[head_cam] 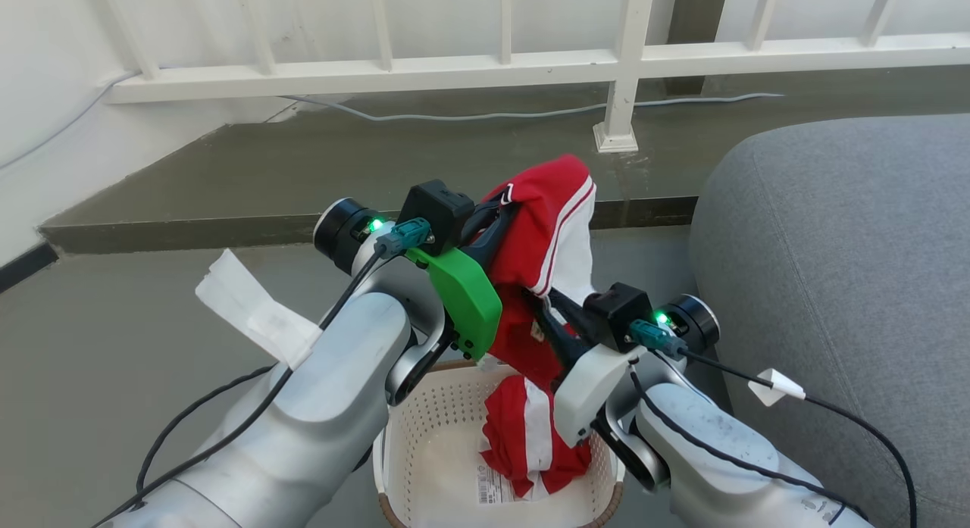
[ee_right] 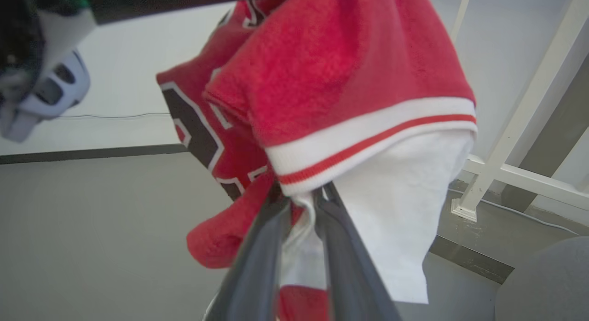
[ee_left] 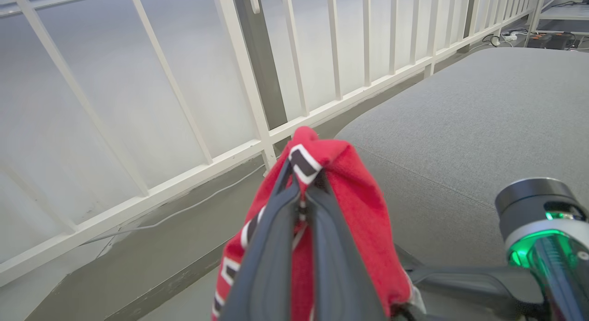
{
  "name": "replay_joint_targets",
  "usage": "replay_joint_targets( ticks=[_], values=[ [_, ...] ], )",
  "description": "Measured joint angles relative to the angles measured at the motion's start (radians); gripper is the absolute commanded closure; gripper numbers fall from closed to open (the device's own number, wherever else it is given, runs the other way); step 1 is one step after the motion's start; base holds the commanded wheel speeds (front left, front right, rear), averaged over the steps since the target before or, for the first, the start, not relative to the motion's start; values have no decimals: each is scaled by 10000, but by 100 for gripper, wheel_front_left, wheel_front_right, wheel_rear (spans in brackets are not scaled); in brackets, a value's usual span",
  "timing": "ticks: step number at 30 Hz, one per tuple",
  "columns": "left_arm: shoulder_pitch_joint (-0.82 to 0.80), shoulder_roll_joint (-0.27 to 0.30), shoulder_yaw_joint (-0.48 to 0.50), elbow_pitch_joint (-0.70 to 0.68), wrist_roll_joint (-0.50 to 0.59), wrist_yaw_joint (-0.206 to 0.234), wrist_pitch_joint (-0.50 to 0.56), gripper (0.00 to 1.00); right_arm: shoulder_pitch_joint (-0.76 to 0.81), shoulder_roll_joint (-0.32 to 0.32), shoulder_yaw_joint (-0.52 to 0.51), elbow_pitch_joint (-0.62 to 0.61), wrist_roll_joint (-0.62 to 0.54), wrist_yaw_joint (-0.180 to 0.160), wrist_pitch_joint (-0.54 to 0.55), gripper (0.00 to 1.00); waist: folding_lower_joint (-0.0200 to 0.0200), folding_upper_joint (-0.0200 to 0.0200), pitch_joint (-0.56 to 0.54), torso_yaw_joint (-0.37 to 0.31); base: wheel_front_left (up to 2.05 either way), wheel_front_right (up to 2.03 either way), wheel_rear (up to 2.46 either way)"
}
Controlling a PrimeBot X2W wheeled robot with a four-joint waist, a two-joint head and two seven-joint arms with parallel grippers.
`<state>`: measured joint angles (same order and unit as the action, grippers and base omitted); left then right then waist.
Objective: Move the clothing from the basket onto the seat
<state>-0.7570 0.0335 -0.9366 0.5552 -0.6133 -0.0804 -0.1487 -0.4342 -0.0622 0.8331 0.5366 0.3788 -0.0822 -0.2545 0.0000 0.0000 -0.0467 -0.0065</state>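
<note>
My left gripper (head_cam: 504, 204) is shut on the top of the red jersey (head_cam: 542, 232) and holds it up above the basket (head_cam: 424, 429). In the left wrist view the fingers (ee_left: 276, 229) pinch red cloth with black-and-white trim (ee_left: 363, 196). Lower down and to the right, my right gripper (head_cam: 542, 297) is closing on the same bunch; in its wrist view the fingers (ee_right: 343, 247) close on a white fold under the red-and-white hem (ee_right: 368, 141). A red piece with a broad white stripe (head_cam: 534, 437) lies in the cream basket. The grey seat (head_cam: 833, 270) lies to the right.
A white railing (head_cam: 621, 66) runs along the back above a raised concrete step (head_cam: 303, 172), with a grey cable (head_cam: 492, 115) on it. Its post foot (head_cam: 615, 138) stands near the seat's corner. White tape tags (head_cam: 254, 308) hang from my arm cables.
</note>
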Motion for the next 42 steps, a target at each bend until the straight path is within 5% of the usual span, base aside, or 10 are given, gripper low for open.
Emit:
replay_joint_targets(
  ticks=[15,17,18,42],
  values=[
    [37,0,94,111,-512,374,27,100,-440,-2,-604,366,535,-268,0,100,1,0,137,-219,0,0,0],
    [133,0,257,132,-585,418,-38,48,-549,2,-784,362,535,-270,0,100,0,0,166,-296,0,0,0],
    [191,0,284,169,-602,443,-88,0,-591,2,-876,362,535,-274,0,100,0,0,181,-338,0,0,0],
    [746,12,213,380,-612,405,-552,0,-737,-656,-2752,464,127,-418,0,100,1,0,416,-1802,0,0,0]
  ],
)
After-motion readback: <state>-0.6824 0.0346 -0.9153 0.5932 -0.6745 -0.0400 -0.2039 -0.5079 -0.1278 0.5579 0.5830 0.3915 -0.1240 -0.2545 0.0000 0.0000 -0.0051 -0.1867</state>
